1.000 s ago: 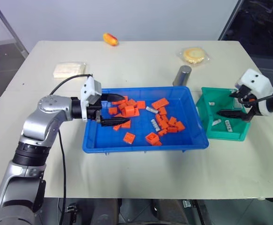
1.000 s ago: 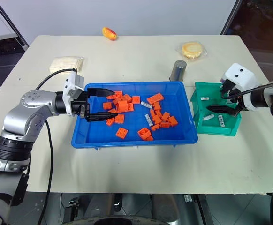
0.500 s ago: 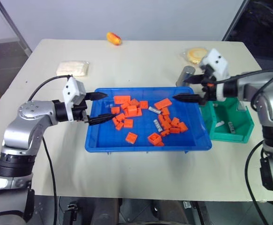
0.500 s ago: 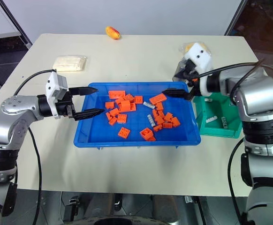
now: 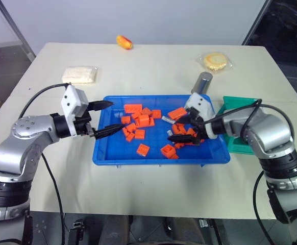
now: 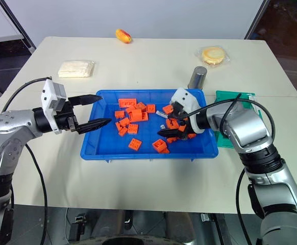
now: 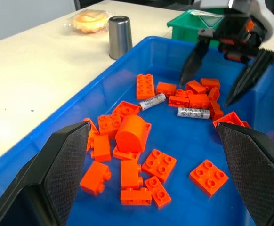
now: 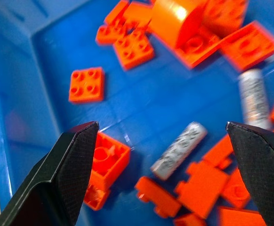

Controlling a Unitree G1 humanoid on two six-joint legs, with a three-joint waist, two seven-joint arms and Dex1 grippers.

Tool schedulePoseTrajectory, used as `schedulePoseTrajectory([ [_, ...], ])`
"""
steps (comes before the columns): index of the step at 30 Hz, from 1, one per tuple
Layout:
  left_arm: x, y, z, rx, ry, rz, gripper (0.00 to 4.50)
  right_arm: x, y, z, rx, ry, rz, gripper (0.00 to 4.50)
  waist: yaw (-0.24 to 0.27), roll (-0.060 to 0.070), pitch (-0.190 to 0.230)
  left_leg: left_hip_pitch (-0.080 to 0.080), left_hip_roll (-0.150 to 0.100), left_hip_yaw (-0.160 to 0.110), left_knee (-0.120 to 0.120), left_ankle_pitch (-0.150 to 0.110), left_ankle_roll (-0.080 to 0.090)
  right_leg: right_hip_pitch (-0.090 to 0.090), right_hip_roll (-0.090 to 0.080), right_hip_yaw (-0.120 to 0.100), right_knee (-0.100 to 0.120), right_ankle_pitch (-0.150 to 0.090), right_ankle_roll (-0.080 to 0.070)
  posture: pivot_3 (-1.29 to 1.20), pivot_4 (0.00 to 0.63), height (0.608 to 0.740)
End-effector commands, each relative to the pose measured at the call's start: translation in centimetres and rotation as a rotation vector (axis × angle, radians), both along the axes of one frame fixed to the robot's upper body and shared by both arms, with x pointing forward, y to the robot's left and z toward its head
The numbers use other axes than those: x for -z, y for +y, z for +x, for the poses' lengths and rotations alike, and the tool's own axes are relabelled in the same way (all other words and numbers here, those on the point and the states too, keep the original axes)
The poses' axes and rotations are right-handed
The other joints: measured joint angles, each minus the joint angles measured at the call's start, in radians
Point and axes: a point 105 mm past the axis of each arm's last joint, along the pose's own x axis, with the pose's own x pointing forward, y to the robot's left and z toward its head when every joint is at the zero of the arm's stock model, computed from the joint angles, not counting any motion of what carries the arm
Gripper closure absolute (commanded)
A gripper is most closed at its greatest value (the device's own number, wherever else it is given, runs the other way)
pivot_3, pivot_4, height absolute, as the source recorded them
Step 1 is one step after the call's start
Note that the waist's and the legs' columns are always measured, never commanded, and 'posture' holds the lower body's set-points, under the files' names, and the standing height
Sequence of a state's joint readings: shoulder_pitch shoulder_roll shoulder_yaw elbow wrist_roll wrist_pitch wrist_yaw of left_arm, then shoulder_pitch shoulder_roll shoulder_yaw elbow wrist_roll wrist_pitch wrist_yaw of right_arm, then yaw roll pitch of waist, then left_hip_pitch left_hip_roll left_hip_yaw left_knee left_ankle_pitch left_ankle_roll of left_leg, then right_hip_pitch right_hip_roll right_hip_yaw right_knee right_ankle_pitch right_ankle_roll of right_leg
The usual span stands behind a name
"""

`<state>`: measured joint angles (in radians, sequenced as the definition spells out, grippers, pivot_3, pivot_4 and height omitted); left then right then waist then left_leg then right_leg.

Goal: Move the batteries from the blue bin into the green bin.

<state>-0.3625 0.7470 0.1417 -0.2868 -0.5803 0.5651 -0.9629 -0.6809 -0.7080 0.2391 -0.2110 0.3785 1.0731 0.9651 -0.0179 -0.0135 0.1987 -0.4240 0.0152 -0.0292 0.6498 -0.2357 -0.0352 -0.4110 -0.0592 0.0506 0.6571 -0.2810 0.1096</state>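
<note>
Right arm reaches across from counter's right side, forearm angled down; right claw (image 6: 170,124) inside blue bin (image 6: 102,152), fingers spread wide, holding nothing, poised over battery (image 8: 179,149) lying among orange bricks (image 6: 134,115). Second battery (image 8: 253,96) just beside. Left arm bent at elbow, forearm roughly level; left claw (image 6: 94,109) at bin's left rim, fingers wide apart, empty, pointing across bin. Green bin (image 6: 236,97) at blue bin's right side, partly behind right arm. Grey can (image 6: 197,77) behind blue bin.
</note>
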Motion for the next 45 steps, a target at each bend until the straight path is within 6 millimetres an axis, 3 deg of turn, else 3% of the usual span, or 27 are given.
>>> schedulePoseTrajectory([
  [1,-1.3,0.2,-0.3,-0.010,-0.052,-0.004,0.00,-0.1,0.7,-0.1,-0.026,-0.018,0.006,0.06,0.000,0.000,0.000,0.000,0.000,0.000,0.000,0.000,0.000,0.000,0.000,0.000,0.000,0.000,0.000,0.00,0.150,0.740],
  [10,-1.2,-0.1,-0.3,-0.018,-0.048,-0.022,0.00,1.4,1.1,0.4,-0.013,0.012,-0.020,0.06,0.000,0.000,0.000,0.000,0.000,0.000,0.000,0.000,0.000,0.000,0.000,0.000,0.000,0.000,0.000,0.00,0.150,0.740],
  [19,-1.2,-0.3,-0.1,-0.026,-0.058,-0.024,0.00,3.3,0.2,1.7,0.022,0.001,-0.097,0.06,0.000,-0.001,-0.001,0.001,0.000,0.000,0.000,0.000,0.000,0.001,0.000,0.000,0.000,0.000,0.000,0.00,0.150,0.740],
  [22,-1.3,-0.4,-0.1,-0.030,-0.062,-0.027,0.00,3.6,0.4,1.5,0.000,0.002,-0.111,0.90,0.000,-0.001,-0.001,0.001,0.000,0.000,0.000,0.000,0.000,0.001,0.000,0.000,0.000,0.000,0.000,0.00,0.150,0.740],
  [29,-1.1,-0.3,-0.1,-0.033,-0.063,-0.028,0.00,3.6,0.6,1.3,-0.034,-0.021,-0.131,4.29,0.000,-0.001,-0.001,0.002,0.000,0.000,0.000,0.000,0.000,0.001,0.000,0.000,0.000,0.000,0.000,0.00,0.150,0.740],
  [31,-1.0,-0.3,-0.2,-0.027,-0.059,-0.027,0.00,3.4,0.7,1.4,-0.034,-0.031,-0.131,4.44,0.000,-0.002,-0.001,0.002,0.000,0.000,0.000,0.000,0.000,0.002,0.000,0.000,0.000,0.000,0.000,0.00,0.150,0.740],
  [35,-0.8,-0.2,-0.5,0.001,-0.045,-0.018,0.00,1.1,0.6,2.4,-0.014,-0.104,-0.112,4.44,0.000,-0.002,-0.001,0.002,0.000,0.000,0.000,0.000,0.000,0.002,0.000,0.000,0.000,0.000,0.000,0.00,0.150,0.740],
  [39,-1.5,-0.3,-0.2,0.044,-0.058,-0.028,0.00,-4.1,-0.2,3.6,0.026,-0.224,-0.063,4.44,-0.001,-0.001,-0.001,0.002,0.000,0.000,0.000,0.000,0.000,0.001,0.000,0.000,0.000,0.000,0.000,0.00,0.150,0.740],
  [42,-2.8,-1.0,0.1,0.107,-0.066,-0.073,0.00,-8.1,-1.9,4.4,0.093,-0.307,-0.033,4.44,0.005,-0.001,-0.001,0.001,0.000,0.000,0.000,0.000,0.000,0.001,0.000,0.000,0.000,0.000,0.000,0.00,0.150,0.740],
  [45,-3.5,-2.0,0.3,0.184,-0.070,-0.082,0.00,-10.3,-4.7,4.8,0.175,-0.378,-0.071,4.44,0.010,-0.002,-0.001,0.001,0.000,-0.001,0.000,0.000,0.000,0.002,0.000,-0.001,-0.002,0.000,0.000,0.00,0.150,0.740],
])
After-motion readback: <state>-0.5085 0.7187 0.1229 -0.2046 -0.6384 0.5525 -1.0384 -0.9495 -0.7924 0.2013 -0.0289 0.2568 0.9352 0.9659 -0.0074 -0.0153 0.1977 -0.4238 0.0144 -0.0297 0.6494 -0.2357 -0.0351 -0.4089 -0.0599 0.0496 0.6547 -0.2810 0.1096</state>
